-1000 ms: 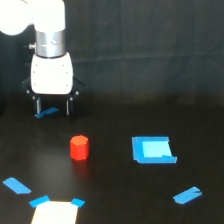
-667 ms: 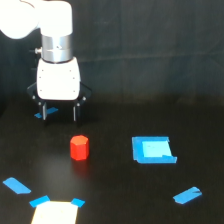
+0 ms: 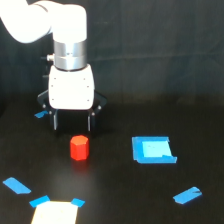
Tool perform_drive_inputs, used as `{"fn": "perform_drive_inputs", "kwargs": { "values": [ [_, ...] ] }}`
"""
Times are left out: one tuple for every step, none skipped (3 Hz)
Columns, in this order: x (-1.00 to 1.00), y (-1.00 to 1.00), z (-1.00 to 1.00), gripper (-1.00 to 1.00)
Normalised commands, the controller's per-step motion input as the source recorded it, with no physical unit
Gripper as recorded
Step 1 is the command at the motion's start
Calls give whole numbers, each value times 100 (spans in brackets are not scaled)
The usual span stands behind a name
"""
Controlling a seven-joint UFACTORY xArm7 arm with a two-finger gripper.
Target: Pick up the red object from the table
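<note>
Gripper [image 3: 73,122] moved nearer red object [image 3: 79,148], spread

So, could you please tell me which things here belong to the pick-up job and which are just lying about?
Part of the job:
- red object
- end effector, open, just behind the block
- table

Just lying about:
- blue-edged square
- blue tape pieces
- pale rectangle with blue corners
</note>
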Motion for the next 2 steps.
{"fn": "perform_drive_inputs", "kwargs": {
  "values": [
    [65,-100,-39,100],
    [43,-100,-63,9]
  ]
}}
